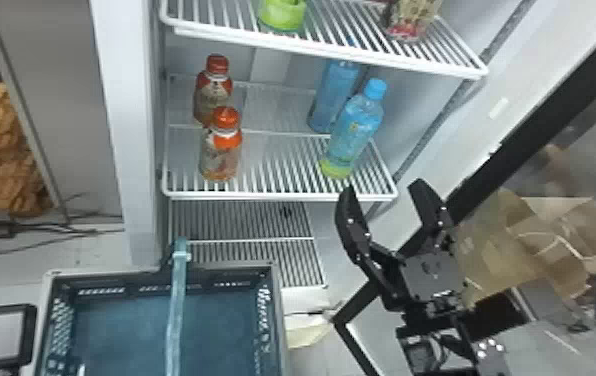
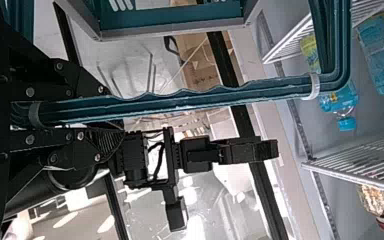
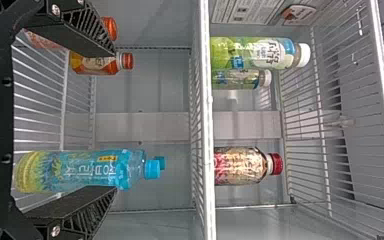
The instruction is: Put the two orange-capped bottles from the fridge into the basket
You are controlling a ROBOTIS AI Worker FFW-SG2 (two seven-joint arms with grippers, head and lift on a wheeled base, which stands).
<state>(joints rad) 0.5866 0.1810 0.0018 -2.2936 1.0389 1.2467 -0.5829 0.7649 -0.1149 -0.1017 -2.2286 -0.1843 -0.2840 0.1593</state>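
Both orange-capped bottles stand upright at the left of the fridge's middle shelf, the front bottle (image 1: 221, 157) partly hiding the rear bottle (image 1: 211, 95). My right gripper (image 1: 383, 190) is open in front of the shelf's right corner, low and right of the bottles. In the right wrist view the right gripper (image 3: 114, 121) has nothing between its spread fingers; one finger partly covers the orange-capped bottles (image 3: 96, 65). The basket (image 1: 276, 320) stands below and in front of the fridge, its handle (image 1: 177, 300) raised. My left gripper (image 2: 101, 123) is shut on the basket handle (image 2: 180, 100).
Two blue bottles (image 1: 354, 130) stand at the right of the same shelf (image 1: 277, 195). The upper shelf (image 1: 322, 47) holds a green bottle (image 1: 282, 15) and a red-capped bottle (image 3: 240, 166). A fridge door frame (image 1: 552, 135) and cardboard (image 1: 552, 240) are at the right.
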